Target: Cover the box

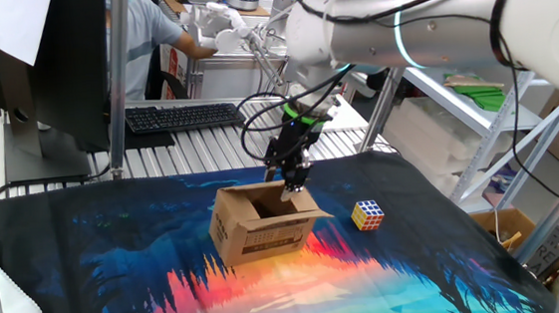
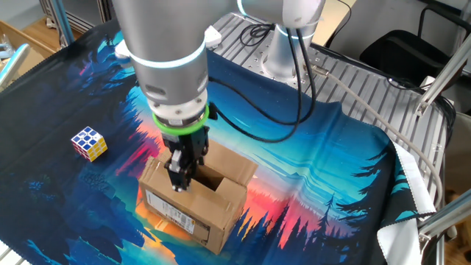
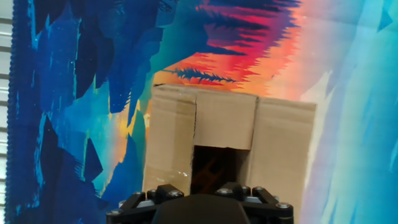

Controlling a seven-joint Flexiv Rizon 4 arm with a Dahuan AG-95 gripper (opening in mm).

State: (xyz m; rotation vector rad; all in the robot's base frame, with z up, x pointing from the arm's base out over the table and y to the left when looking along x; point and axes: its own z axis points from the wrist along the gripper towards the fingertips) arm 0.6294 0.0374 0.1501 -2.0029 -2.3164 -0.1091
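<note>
The brown cardboard box (image 1: 264,233) sits in the middle of the colourful cloth, printed text on its side. It also shows in the other fixed view (image 2: 193,210) and in the hand view (image 3: 217,121). Three of its flaps lie folded down over the top, and a dark rectangular opening (image 3: 214,165) stays uncovered near my hand. My gripper (image 1: 295,183) points straight down over that opening, its tips at the level of the flaps (image 2: 180,182). The fingers are partly open and hold nothing. In the hand view only the black gripper body shows.
A small Rubik's cube (image 1: 368,213) lies on the cloth beside the box, also seen in the other fixed view (image 2: 89,143). A keyboard (image 1: 181,115) and a monitor stand behind the cloth on the metal table. A person (image 1: 155,36) is at the back.
</note>
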